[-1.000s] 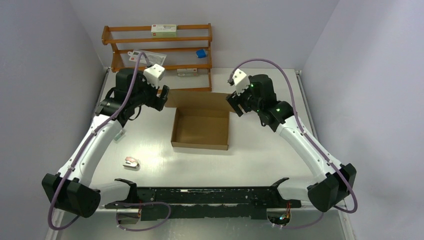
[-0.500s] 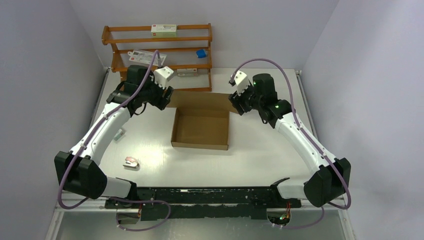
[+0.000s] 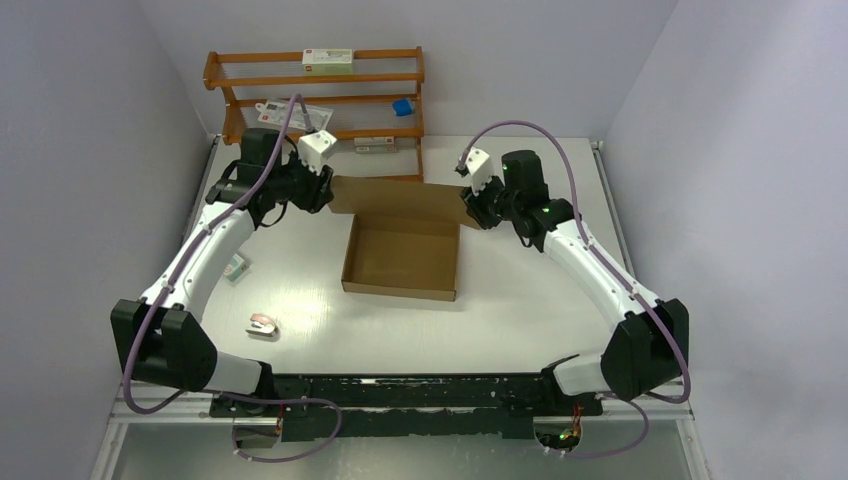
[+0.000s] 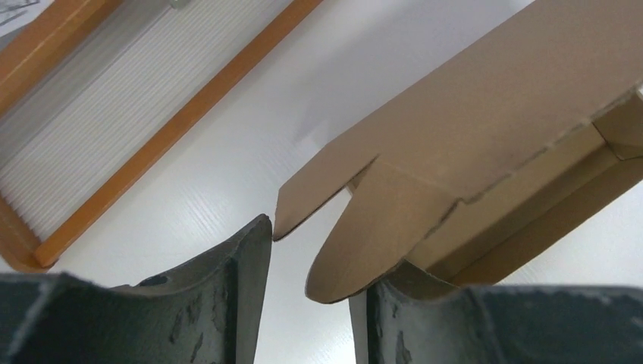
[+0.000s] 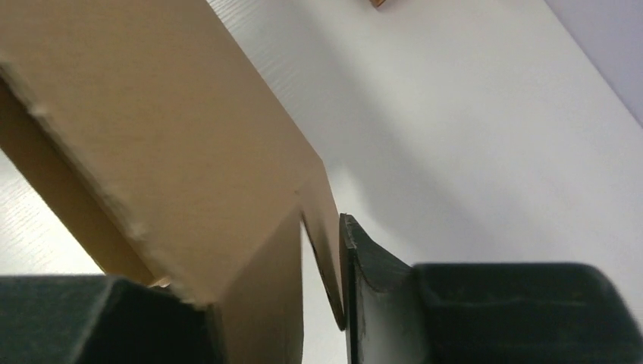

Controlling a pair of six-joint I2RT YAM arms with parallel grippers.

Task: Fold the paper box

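Paper box (image 3: pixel 401 262) at ctr of table (image 3: pixel 520 300); tray formed, lid flap (image 3: pixel 395 200) standing open at 12 o'clock.
L gripper (image 3: pixel 322 190) at lid's 10 o'clock corner: jaws apart, ear tab (image 4: pixel 379 227) btwn them, unpinched.
R gripper (image 3: pixel 468 206) at 2 o'clock corner: grip can't tell.
Step, prob.: closing lid.
Next needs: both corners pinched, lid swung evenly toward 6.

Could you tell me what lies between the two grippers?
The lid flap of the paper box, from left gripper to right gripper, in the top view.

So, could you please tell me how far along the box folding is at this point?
Done: the paper box has its tray walls standing. In hand: the left gripper and right gripper are at either end of the open lid, right at its side tabs. Left: tuck the tabs and close the lid.
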